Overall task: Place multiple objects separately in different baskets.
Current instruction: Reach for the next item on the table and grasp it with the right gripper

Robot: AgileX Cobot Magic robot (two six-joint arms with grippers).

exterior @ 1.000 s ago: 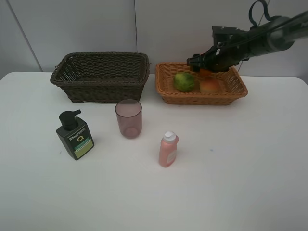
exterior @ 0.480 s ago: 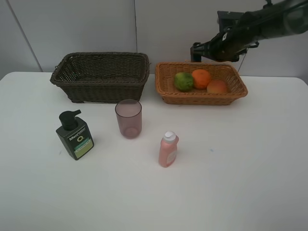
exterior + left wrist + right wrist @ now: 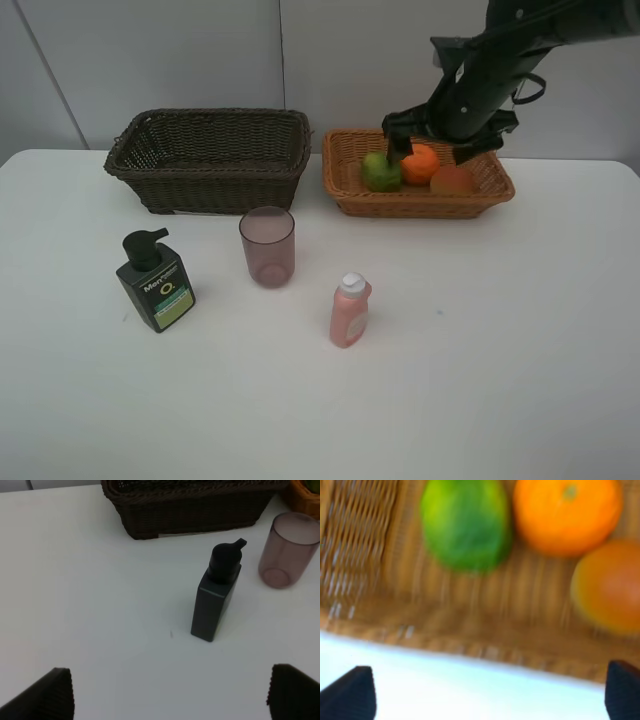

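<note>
Now the right gripper (image 3: 430, 143) hangs released and empty; dipping low, its jaws could knock the orange (image 3: 420, 163) just beneath

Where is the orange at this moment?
In the high view the orange lies in the tan basket on the right, between the green fruit and the red-yellow fruit.

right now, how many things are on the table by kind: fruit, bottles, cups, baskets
fruit: 3 (green fruit, orange, red-yellow fruit)
bottles: 2 (dark green pump bottle, small pink bottle)
cups: 1 (pink cup)
baskets: 2 (dark brown basket, light tan basket)
total: 8
</note>
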